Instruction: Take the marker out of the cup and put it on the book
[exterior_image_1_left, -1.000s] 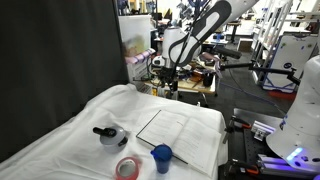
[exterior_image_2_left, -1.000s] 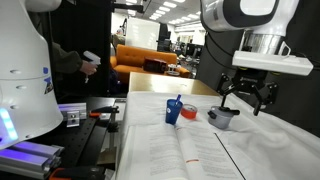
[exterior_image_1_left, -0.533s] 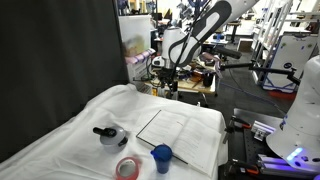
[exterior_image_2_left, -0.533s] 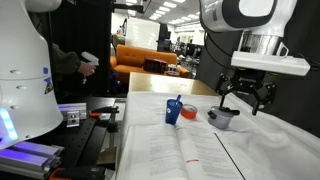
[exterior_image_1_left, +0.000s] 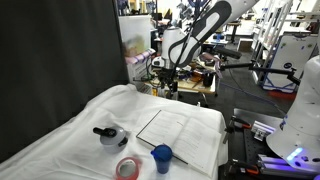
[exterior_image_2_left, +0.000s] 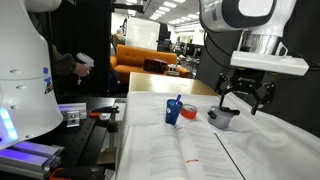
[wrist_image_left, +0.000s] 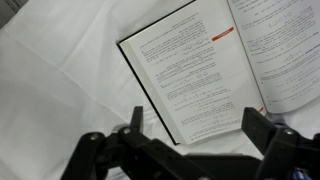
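Note:
A small blue cup (exterior_image_2_left: 175, 113) stands on the white cloth beside the open book (exterior_image_2_left: 190, 150), and the blue marker (exterior_image_2_left: 179, 101) sticks up out of it. In an exterior view the cup (exterior_image_1_left: 162, 156) sits at the book's (exterior_image_1_left: 180, 132) near corner. My gripper (exterior_image_1_left: 164, 84) hangs open above the far end of the table, well away from the cup. In the wrist view the gripper (wrist_image_left: 195, 128) is open with nothing between its fingers (wrist_image_left: 137, 121), and the book's (wrist_image_left: 195, 70) printed pages lie below. A bit of the cup shows in the wrist view, behind a gripper finger.
A grey round pot (exterior_image_1_left: 108, 135) with a black top and a pink-red tape ring (exterior_image_1_left: 127, 167) lie near the cup. The tape ring (exterior_image_2_left: 190, 115) sits between cup and pot (exterior_image_2_left: 224, 118). A black curtain (exterior_image_1_left: 55, 60) flanks the table (exterior_image_1_left: 60, 140). Lab machines stand around.
The arm and the things on the table have not moved. Only a person in the background shifts a hand a little.

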